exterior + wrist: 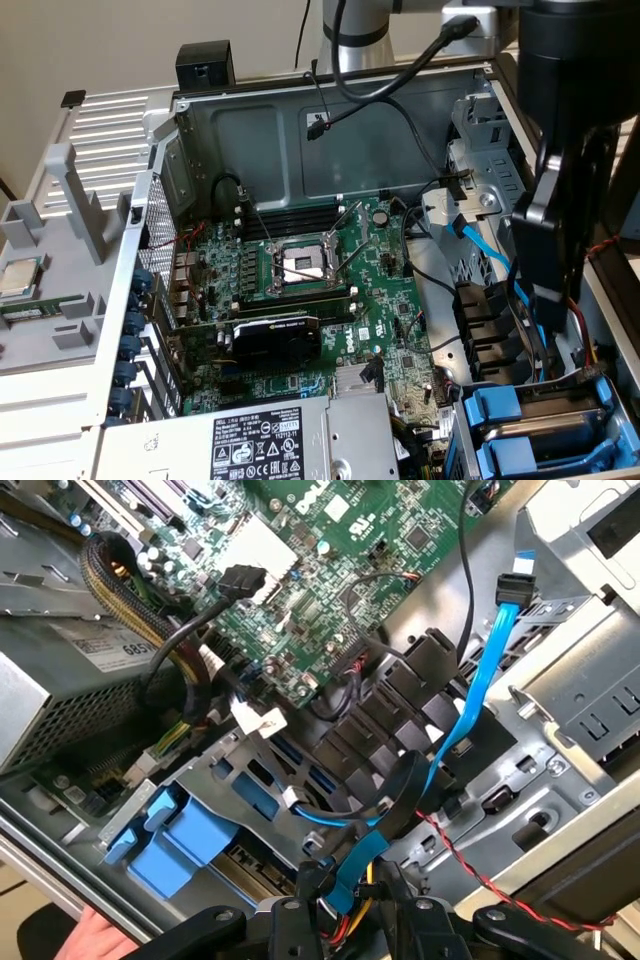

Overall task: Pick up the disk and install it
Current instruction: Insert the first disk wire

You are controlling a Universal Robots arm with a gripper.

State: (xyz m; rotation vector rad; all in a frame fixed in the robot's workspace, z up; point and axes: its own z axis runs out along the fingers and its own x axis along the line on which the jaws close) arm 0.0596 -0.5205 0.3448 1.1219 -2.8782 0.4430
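Note:
My black gripper [535, 290] hangs inside the open computer case at the exterior view's right, above the drive cage [610, 440]. In the wrist view its fingers [300, 905] stand apart, and between them I see only cables further off. Two blue carrier fronts [497, 408] sit side by side in the cage, just below and in front of the gripper; the wrist view shows them too [170, 840]. The disk's silver body and label are hidden, so I cannot tell which carrier holds it.
A light-blue data cable [480, 670] and red-black wires [470, 870] run close past the gripper. The green motherboard [300, 290] fills the case floor, and the grey power supply [260, 440] lies near the front. A person's hand [85, 935] rests at the case edge.

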